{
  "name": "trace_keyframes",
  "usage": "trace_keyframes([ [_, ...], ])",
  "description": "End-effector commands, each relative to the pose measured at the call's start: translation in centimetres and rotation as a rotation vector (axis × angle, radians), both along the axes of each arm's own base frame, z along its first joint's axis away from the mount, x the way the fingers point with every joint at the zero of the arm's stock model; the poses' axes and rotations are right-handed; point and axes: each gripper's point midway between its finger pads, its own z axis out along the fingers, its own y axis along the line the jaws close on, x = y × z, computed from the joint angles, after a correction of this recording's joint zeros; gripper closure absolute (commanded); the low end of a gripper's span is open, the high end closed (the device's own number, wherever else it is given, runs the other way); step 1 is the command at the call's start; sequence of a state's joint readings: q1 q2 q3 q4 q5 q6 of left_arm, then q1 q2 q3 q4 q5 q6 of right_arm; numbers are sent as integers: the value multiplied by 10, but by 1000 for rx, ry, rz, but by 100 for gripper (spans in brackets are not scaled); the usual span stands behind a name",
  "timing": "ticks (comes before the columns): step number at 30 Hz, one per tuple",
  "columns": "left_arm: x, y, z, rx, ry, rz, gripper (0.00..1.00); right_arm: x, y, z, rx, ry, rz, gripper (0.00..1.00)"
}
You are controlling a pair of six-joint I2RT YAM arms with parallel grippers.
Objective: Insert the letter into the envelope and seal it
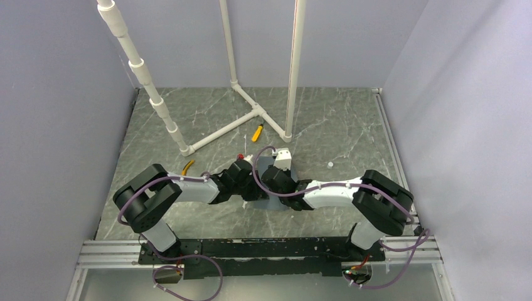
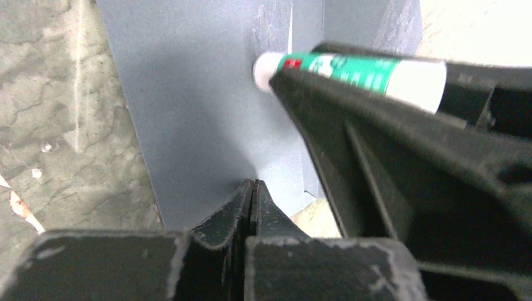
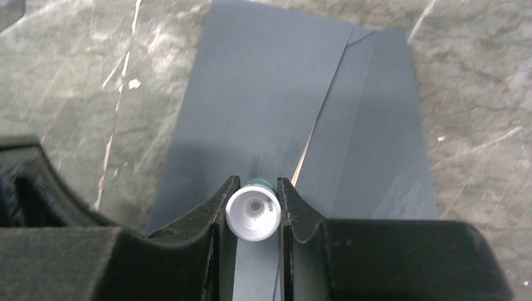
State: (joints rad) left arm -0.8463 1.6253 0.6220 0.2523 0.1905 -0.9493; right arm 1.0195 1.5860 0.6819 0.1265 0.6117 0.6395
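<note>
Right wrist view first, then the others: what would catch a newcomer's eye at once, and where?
A green-and-white glue stick clamped in the right tool, its tip at the flap seam of the slate-blue envelope lying on the marbled table. Beside it, the left tool sits shut over the envelope's edge. At the table's back stands a white pipe frame.

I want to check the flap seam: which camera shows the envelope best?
Right wrist: most of the envelope lies in view, flap seam included. Left wrist shows a patch beside the glue tube; top external, mere slivers.
</note>
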Motion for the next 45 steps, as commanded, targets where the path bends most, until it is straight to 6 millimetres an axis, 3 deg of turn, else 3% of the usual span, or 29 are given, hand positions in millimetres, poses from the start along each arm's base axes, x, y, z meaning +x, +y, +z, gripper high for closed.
trace_keyframes([
  [1, -13, 26, -38, 136, 69, 19, 98, -43, -3, -20, -34, 163, 61, 100],
  [7, -14, 27, -40, 135, 71, 22, 97, -53, -26, -20, -84, 173, -5, 100],
  [19, -13, 23, -42, 119, 74, 22, 98, 8, -27, -21, -88, 69, -96, 100],
  [23, -12, 25, -41, 122, 69, 23, 98, 17, -21, -19, -88, 55, -90, 100],
  [26, -13, 26, -41, 124, 67, 27, 98, 10, -18, -19, -72, 79, -76, 100],
  [32, -9, 32, -40, 150, 48, 50, 97, -28, -16, -19, -65, 157, -57, 100],
  [37, -7, 32, -38, 152, 42, 50, 98, -46, -17, -12, -56, 168, -69, 100],
  [41, -8, 30, -39, 149, 48, 48, 97, -51, -30, -18, -92, 174, -104, 100],
  [45, -8, 31, -40, 152, 52, 48, 97, -41, -38, -24, -105, 156, -127, 100],
])
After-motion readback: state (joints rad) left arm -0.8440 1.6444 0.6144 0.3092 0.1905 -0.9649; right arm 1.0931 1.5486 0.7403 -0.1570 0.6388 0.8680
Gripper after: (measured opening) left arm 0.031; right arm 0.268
